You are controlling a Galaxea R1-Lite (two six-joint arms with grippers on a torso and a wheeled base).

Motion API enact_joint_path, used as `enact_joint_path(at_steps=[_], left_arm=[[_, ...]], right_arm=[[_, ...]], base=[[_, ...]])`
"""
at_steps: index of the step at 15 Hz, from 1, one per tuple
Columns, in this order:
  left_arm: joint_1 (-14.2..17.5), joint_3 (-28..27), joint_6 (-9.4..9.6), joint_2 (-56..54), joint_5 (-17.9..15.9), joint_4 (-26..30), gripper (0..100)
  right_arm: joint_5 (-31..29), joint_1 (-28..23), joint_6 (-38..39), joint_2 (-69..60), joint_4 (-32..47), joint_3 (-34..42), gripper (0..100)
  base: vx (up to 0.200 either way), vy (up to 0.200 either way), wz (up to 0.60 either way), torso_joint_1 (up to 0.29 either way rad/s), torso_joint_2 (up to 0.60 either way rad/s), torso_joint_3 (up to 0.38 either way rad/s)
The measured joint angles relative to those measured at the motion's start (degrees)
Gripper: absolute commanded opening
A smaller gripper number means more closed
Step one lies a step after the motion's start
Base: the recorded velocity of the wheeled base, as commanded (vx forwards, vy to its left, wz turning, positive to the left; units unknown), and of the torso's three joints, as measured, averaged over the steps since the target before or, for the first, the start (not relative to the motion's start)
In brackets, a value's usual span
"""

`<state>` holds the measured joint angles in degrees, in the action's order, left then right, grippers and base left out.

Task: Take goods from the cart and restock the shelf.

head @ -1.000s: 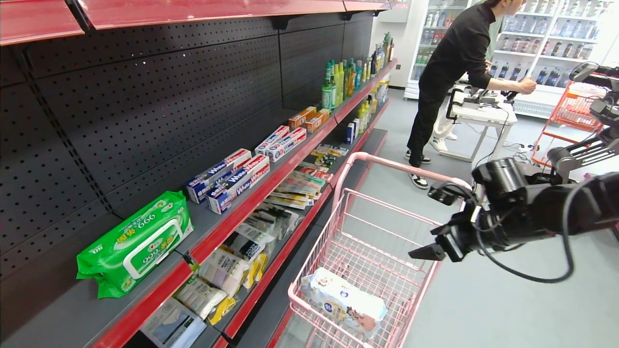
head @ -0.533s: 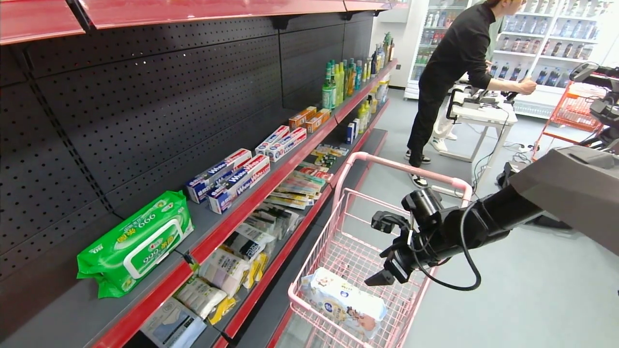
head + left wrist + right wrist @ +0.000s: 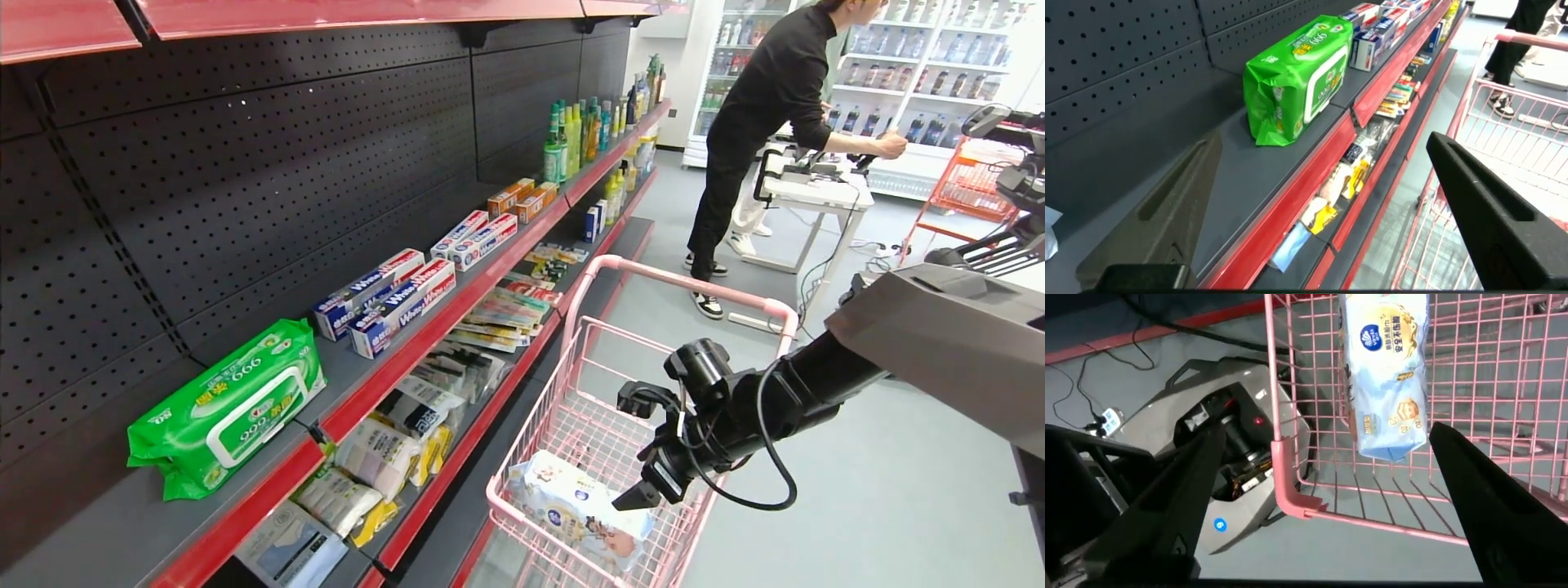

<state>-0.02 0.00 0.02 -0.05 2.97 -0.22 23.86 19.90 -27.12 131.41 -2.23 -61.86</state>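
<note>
The right gripper (image 3: pixel 641 492) hovered over the pink cart (image 3: pixel 684 285), fingers (image 3: pixel 1490 502) spread wide and holding nothing, with the blue-and-white wipes pack (image 3: pixel 571 506) lying in the basket just below them.

Green wipes pack (image 3: pixel 1297 77) on grey shelf (image 3: pixel 1233 163), pink cart (image 3: pixel 1535 36) alongside

Right arm: grey angular shell (image 3: pixel 939 343) farthest back from the claw, then black forearm (image 3: pixel 804 392). Black cable (image 3: pixel 793 488) loops just behind right gripper (image 3: pixel 633 496). Black cylinder (image 3: pixel 698 363) above it, probably camera housing. Fingers (image 3: pixel 1486 498) black, wedge-shaped.
</note>
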Motion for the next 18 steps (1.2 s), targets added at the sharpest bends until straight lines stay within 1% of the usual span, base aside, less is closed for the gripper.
enact_joint_path(at_steps=[7, 9, 12, 18], left_arm=[[0.00, 0.00, -0.02, 0.00, 0.00, -0.02, 100], [0.02, 0.00, -0.02, 0.00, -0.02, 0.00, 100], [0.02, 0.00, -0.02, 0.00, 0.00, -0.02, 100], [0.02, 0.00, -0.02, 0.00, 0.00, 0.00, 100]], right_arm=[[-1.19, 0.24, -0.95, 0.61, -1.22, -0.44, 100], [-2.73, 0.63, -3.45, 0.63, -1.60, -0.44, 100], [-2.79, 1.52, -4.38, 0.65, -1.68, -0.02, 100], [-2.86, 1.51, -5.08, 0.21, -2.17, 0.50, 100]], base=[[0.000, 0.000, 0.00, -0.101, 0.22, 0.115], [0.000, 0.000, 0.00, -0.139, 0.30, 0.161], [0.000, 0.000, 0.00, -0.155, 0.33, 0.178], [0.000, 0.000, 0.00, -0.155, 0.34, 0.179]])
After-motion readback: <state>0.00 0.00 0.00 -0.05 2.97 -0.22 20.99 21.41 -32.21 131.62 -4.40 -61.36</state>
